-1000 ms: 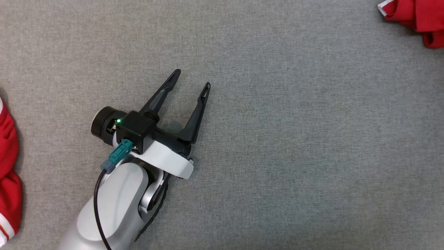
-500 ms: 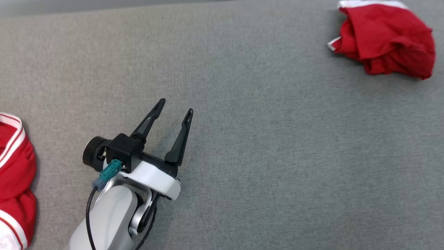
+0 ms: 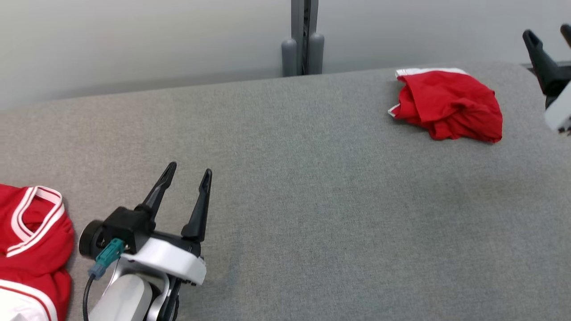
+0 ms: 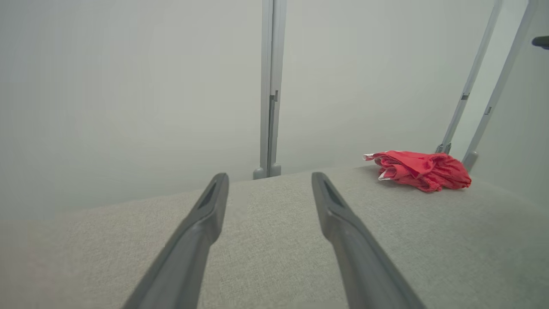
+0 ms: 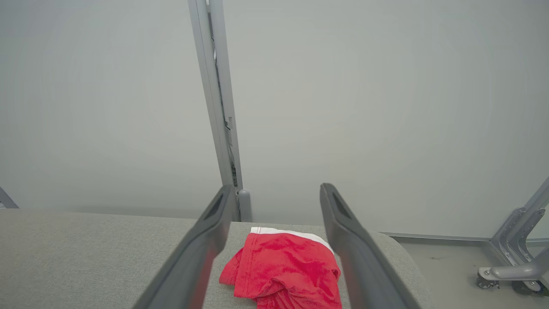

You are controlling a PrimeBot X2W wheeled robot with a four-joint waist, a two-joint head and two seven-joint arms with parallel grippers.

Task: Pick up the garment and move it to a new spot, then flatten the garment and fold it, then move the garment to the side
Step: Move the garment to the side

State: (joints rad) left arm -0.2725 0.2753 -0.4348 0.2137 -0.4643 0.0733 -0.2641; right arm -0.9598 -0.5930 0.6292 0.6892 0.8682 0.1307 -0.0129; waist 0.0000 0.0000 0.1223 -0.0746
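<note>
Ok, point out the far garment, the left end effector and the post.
far garment [image 3: 450, 107], head view, middle of heap.
left end effector [image 3: 189, 169], head view, between its fingertips.
post [image 3: 298, 26], head view, shaft.

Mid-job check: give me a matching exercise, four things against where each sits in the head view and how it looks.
Things:
1 left gripper
2 right gripper
3 far garment
4 post

Places:
A top middle, upright
B right edge, open
C lower left, open
D upper right, crumpled on the table

Pairs: 1-C, 2-B, 3-D, 4-A
</note>
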